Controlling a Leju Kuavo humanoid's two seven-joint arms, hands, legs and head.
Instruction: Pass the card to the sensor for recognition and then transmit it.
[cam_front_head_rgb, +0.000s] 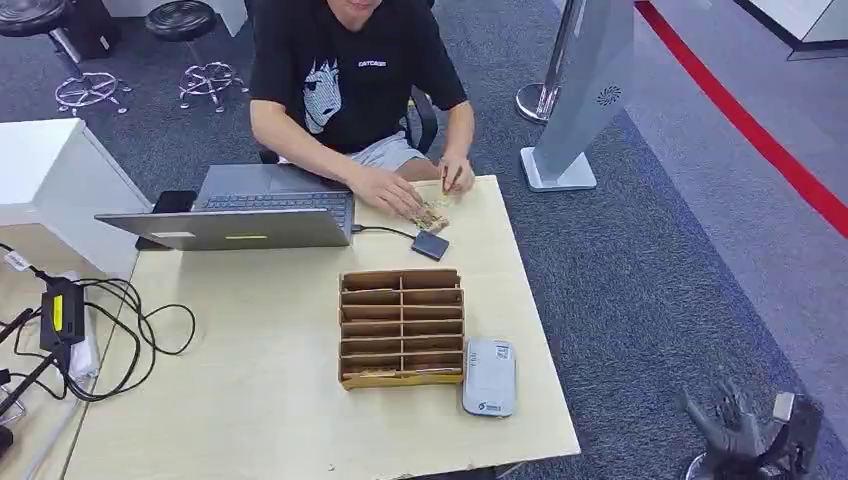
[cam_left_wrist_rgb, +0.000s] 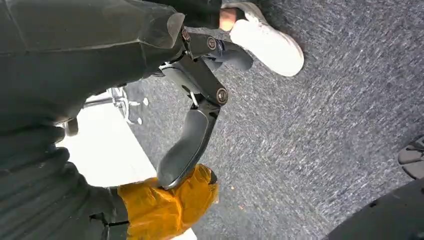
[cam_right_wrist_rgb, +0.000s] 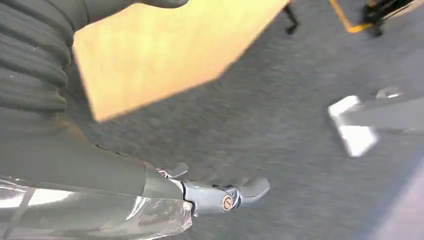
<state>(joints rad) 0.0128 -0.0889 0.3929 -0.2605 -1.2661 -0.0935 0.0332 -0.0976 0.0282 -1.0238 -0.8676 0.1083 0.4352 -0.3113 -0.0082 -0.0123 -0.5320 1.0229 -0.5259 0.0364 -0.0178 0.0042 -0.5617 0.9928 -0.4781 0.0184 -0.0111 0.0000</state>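
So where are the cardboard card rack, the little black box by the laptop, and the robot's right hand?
cardboard card rack (cam_front_head_rgb: 401, 328), head view, on its middle dividers.
black box (cam_front_head_rgb: 430, 244), head view, on its top face.
right hand (cam_front_head_rgb: 735, 425), head view, on the middle of the hand, low beside the table.

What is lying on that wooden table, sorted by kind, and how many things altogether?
Laptop: 1
Cardboard slotted organizer: 1
Grey-white device: 1
Small dark reader on a cable: 1
Dark phone: 1
Stack of cards under the person's hands: 1
Total: 6
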